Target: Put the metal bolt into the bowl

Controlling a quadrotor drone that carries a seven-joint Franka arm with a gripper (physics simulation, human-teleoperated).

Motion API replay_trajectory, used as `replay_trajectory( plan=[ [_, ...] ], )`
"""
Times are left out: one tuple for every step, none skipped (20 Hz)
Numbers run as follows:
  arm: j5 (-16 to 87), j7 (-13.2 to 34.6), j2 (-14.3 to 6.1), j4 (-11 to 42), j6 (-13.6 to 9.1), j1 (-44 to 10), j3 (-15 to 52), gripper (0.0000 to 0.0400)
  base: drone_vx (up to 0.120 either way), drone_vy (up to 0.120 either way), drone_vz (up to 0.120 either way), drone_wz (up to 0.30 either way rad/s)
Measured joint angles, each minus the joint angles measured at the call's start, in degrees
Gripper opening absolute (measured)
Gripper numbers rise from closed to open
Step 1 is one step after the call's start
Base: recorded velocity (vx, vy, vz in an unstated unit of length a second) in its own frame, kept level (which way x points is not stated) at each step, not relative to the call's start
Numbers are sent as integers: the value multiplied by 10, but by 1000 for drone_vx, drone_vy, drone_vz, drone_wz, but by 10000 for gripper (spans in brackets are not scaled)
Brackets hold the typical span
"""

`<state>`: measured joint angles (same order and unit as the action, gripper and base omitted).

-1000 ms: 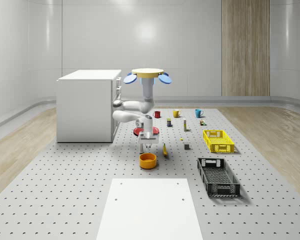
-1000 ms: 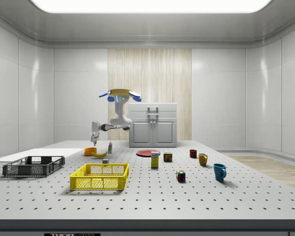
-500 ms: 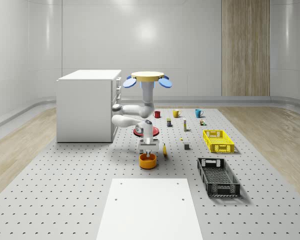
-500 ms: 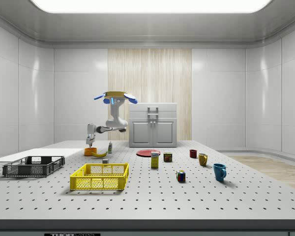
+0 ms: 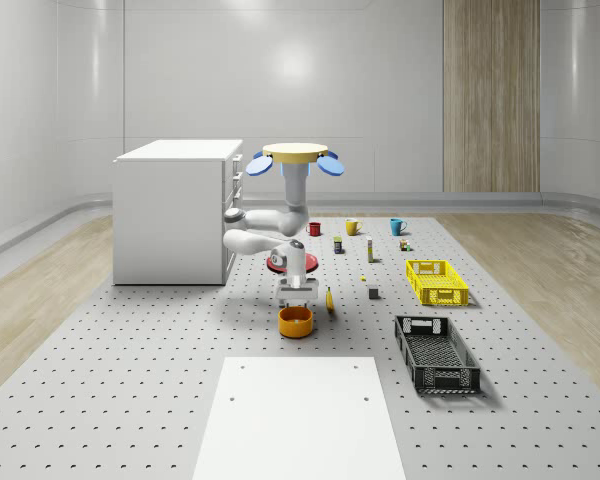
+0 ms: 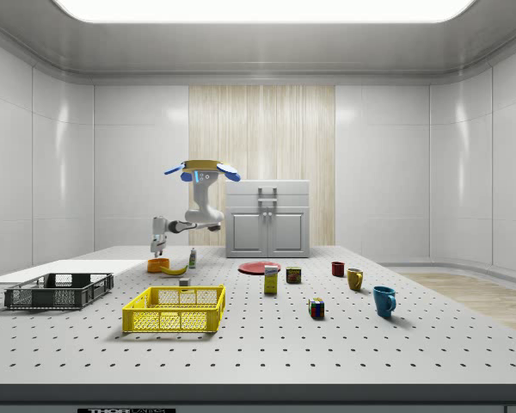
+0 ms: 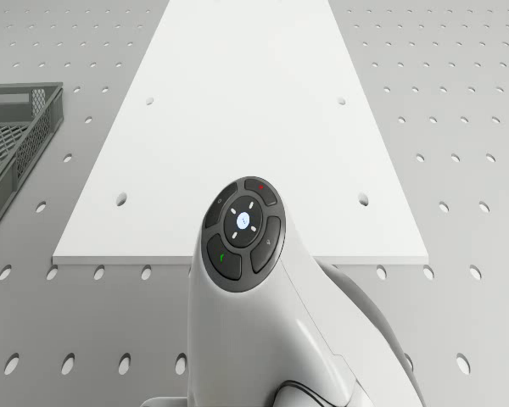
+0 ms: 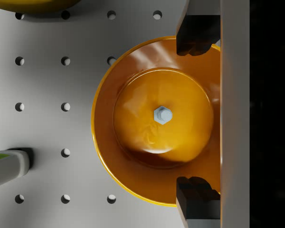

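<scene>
- Worktop (image 5: 130, 400): one, perforated, carrying everything below; one white plate (image 5: 298, 420) lay on its near end.
- Cabinet (image 5: 175, 210): one, white, at the whole-scene view's left.
- Drone (image 5: 294, 156): one, hovering above the worktop beside the cabinet, its arm reaching down toward the bowl.
- Crates: two, one black (image 5: 437, 352) and one yellow (image 5: 436, 281), at the whole-scene view's right.
- Red disc (image 6: 259, 268): one, flat, beyond the bowl.
- Bowl (image 8: 133, 142): one, orange, upright, directly beneath the hand. Rigid and smooth-sided by the look of it.
- Hand (image 8: 197, 114): one, fingers (image 8: 195, 33) spread wide across the bowl's rim, holding nothing.
- Mugs: three in a far row, red (image 5: 314, 228), yellow (image 5: 352, 227) and blue (image 5: 397, 226).
- Banana (image 5: 329, 299): one, just beside the bowl.
- Small boxes and bottles: several; count uncertain at this distance.
- Bolt (image 8: 163, 115): one, pale metal, hex head facing down, resting at the centre of the bowl floor, apart from both fingers. Judged small, stiff, dense for its size and slippery. If it needed lifting again, the flats of the hex head would give the surest hold. Task judged complete as things lay.
</scene>
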<state>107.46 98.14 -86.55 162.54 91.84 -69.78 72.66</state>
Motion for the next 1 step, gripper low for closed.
replay_trajectory(
  plan=[
    [0, 0, 0, 0, 0, 0, 0, 385, 0, 0, 0, 0]
  ],
)
